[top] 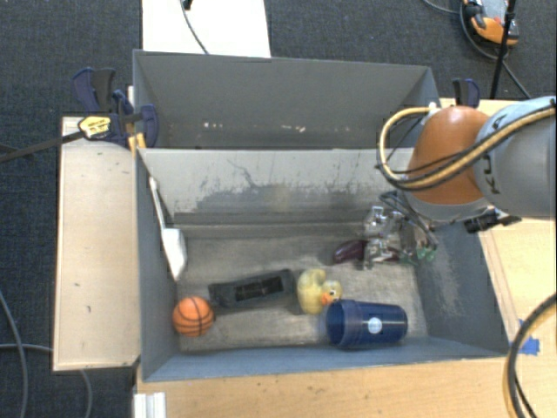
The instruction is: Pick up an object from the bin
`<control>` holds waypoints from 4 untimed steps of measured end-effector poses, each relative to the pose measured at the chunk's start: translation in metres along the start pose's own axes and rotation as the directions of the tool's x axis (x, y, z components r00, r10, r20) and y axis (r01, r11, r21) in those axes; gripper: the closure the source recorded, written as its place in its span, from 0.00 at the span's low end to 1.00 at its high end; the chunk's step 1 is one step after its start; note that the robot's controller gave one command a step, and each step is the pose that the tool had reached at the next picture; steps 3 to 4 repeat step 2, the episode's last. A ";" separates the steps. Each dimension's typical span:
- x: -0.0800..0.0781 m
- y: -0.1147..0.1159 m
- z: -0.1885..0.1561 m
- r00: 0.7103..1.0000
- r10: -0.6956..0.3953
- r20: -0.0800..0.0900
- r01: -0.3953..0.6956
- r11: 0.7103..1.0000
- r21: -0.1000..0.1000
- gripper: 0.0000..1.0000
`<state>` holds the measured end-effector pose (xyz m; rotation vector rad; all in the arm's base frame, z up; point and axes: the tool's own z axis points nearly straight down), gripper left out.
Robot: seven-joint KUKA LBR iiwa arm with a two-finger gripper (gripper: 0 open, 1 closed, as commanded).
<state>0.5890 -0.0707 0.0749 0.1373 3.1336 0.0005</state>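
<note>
My gripper [380,249] hangs low in the bin's right half, just under the orange wrist cover. Its metal fingers point down and left, right beside a small dark purple thing [350,251] that lies on the bin floor at their left. Whether the tips touch it I cannot tell. A yellow rubber duck [315,290] sits a little below and left of the gripper. A dark blue cup [366,324] lies on its side near the front wall, under the gripper.
A flat black oblong thing [253,289] lies left of the duck. A small orange basketball [192,315] rests in the front left corner. A white strip [171,242] leans against the left wall. The arm reaches in over the right rim.
</note>
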 end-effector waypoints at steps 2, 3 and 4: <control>0.006 -0.019 -0.144 0.998 -0.063 -0.001 0.063 0.998 0.001 1.00; 0.006 -0.019 -0.144 0.998 -0.063 -0.001 0.063 0.998 0.001 1.00; 0.006 -0.019 -0.144 0.998 -0.063 -0.001 0.063 0.998 0.001 1.00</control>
